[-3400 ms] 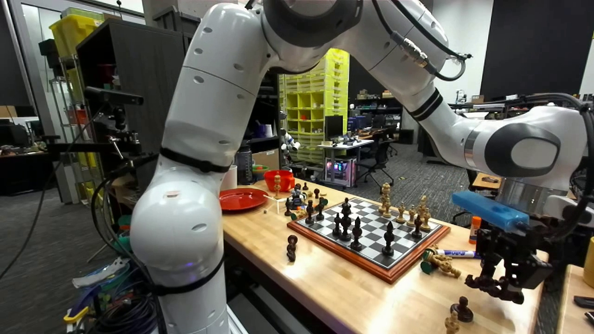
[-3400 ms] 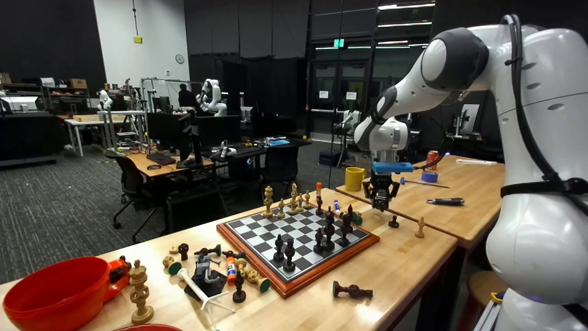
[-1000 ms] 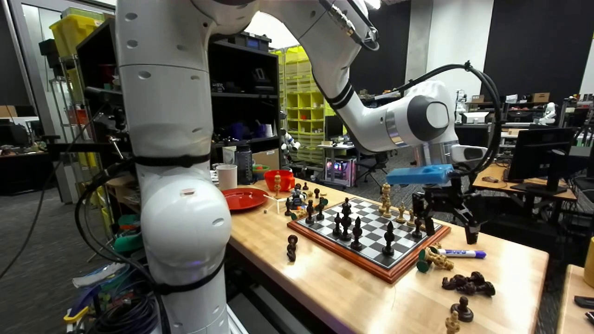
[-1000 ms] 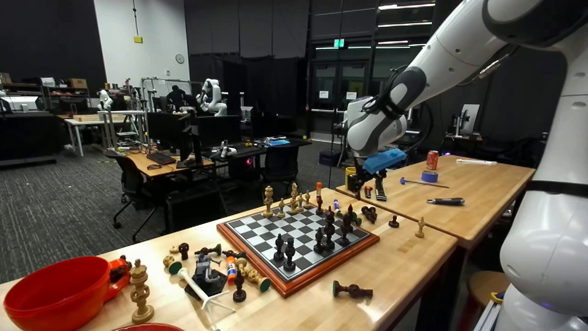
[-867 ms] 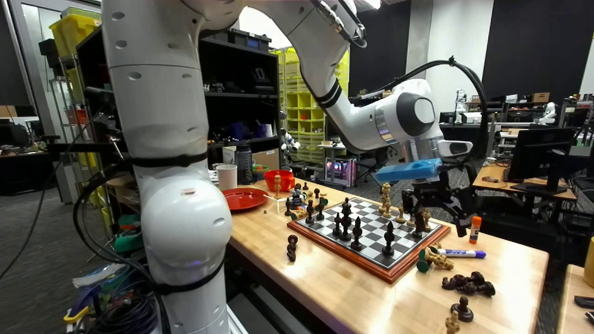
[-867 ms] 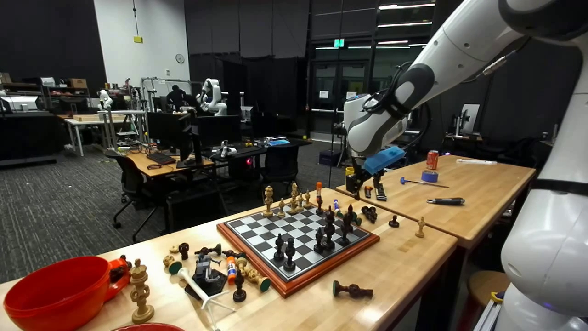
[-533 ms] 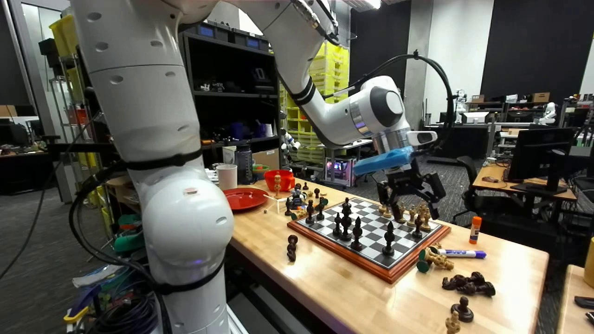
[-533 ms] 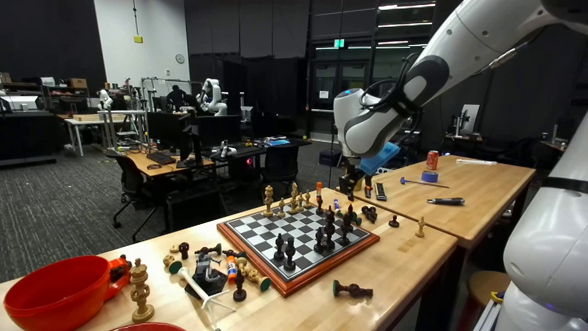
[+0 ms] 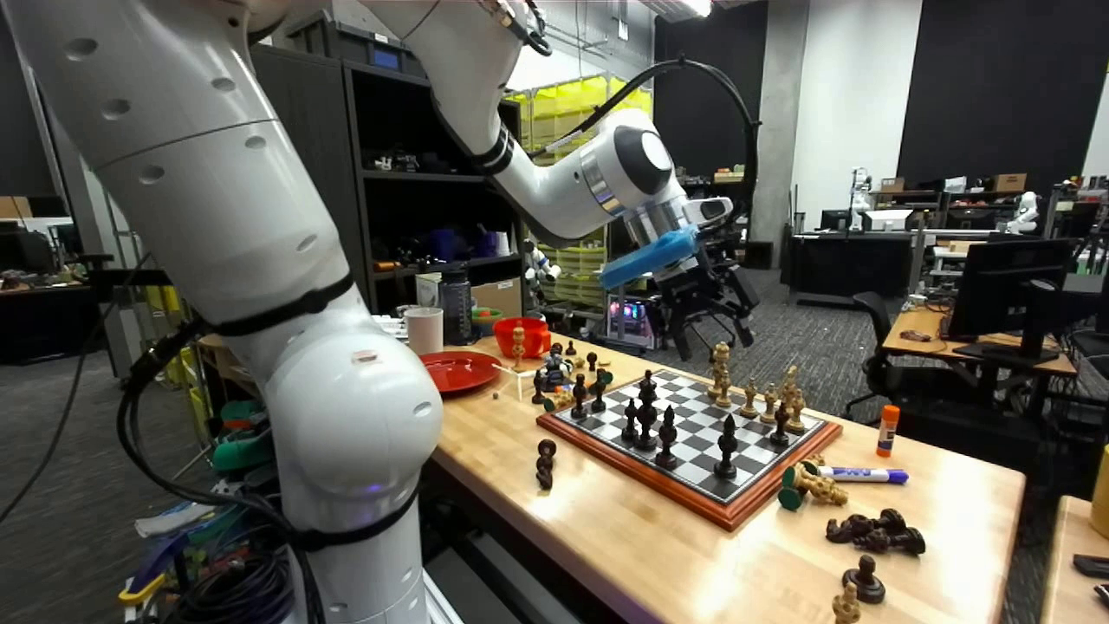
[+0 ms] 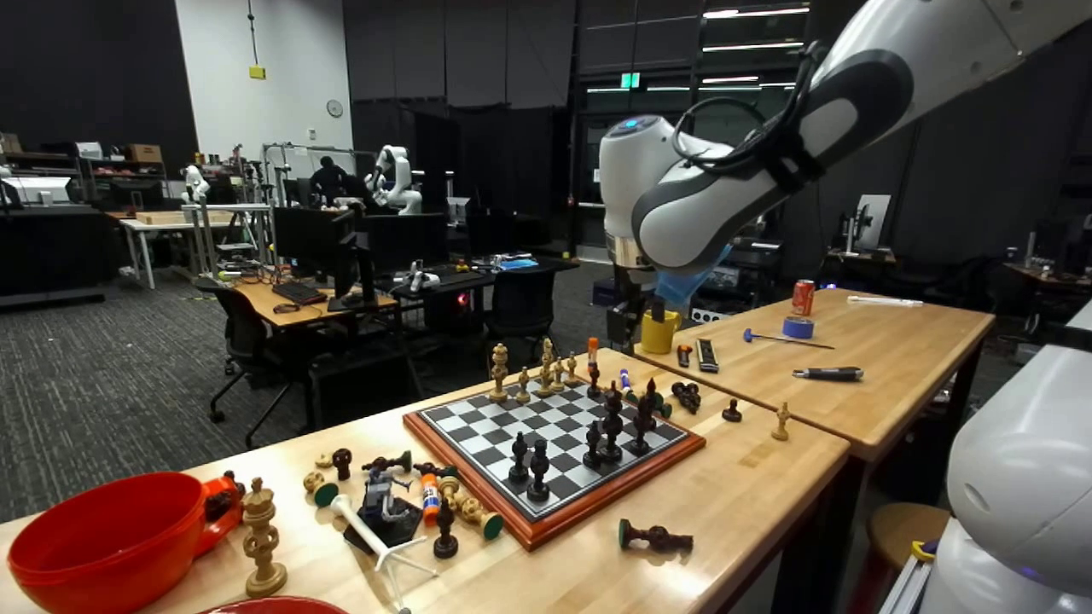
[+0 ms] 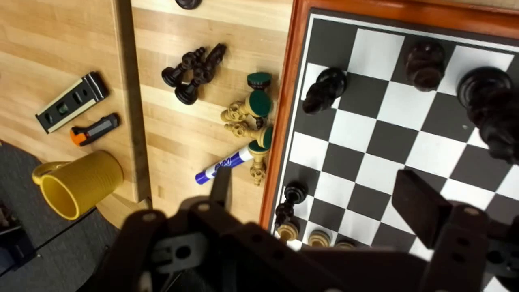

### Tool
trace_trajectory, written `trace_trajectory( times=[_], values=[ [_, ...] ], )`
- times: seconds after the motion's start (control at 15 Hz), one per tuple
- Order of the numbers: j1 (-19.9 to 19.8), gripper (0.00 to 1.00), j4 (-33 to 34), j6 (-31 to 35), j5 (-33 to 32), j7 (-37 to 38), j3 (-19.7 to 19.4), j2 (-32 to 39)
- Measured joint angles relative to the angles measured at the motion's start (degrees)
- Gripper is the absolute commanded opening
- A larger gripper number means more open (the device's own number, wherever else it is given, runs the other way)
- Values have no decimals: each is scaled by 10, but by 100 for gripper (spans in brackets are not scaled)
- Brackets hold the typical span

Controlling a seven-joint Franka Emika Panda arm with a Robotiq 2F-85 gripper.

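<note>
One black, two-fingered metal gripper: released, with fingers spread wide, grasping and touching nothing. Hangs tilted, well above a square black-and-white chessboard with a reddish-brown wooden frame, flat on a pale wooden worktop. Below, on the half of the board toward a yellow ceramic mug: upright chess pieces, long axes vertical. Low between the fingers in the wrist view: a slim, dark brown, carved wooden chess piece beside carved tan wooden chess pieces, at the board corner nearest an upright orange plastic glue stick.

Counted on the board: seven dark brown pieces standing, and at least five tan ones, partly overlapping. On the worktop beside the mug-side board edge: three tan pieces on their sides, one dark, green-based piece among them, one blue-and-white plastic marker just beside, and two crossed dark brown pieces. Toward the worktop corner: one short dark pawn and one small tan piece, both upright. Between the board and the worktop edge opposite the glue stick: one dark piece on its side. Past the opposite board edge: more pieces, too jumbled for counting.
</note>
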Motion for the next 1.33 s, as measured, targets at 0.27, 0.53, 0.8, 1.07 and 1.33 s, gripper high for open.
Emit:
trace_trajectory(
  times=[0.27, 0.53, 0.8, 1.07, 1.33],
  values=[
    [22, 100, -14, -55, 18, -18, 18, -45],
    [19, 100, -13, -52, 18, -18, 17, -39],
    [22, 100, -13, -52, 17, -53, 17, -30],
    [44, 100, -4, -51, 16, -150, 19, -14],
    [80, 100, 10, -54, 22, -246, 20, 4]
  ],
)
